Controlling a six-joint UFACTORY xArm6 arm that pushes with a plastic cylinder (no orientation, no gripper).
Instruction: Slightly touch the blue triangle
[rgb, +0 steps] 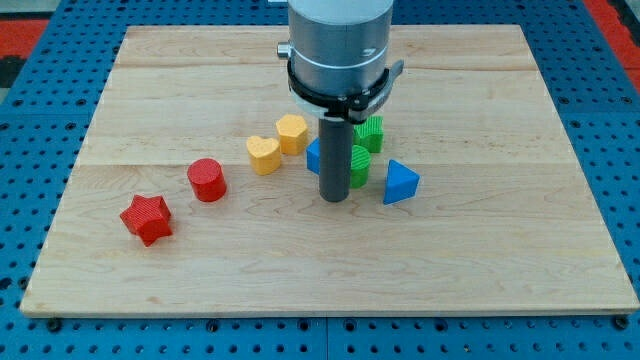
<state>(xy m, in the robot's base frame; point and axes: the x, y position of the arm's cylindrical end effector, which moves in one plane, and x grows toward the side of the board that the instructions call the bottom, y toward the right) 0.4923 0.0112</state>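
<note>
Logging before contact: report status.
My tip down on the board, left of the blue triangle, gap between. Green block just behind the tip. Path to triangle open.

Red star and cylinder; yellow heart; blue triangle; pale wooden board.

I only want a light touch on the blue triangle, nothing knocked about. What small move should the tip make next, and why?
Probably a short, slow slide toward the view's right. My tip sits just left of the blue triangle, apart from it, with bare board between. The green block lies close above that path, so keep level.
</note>
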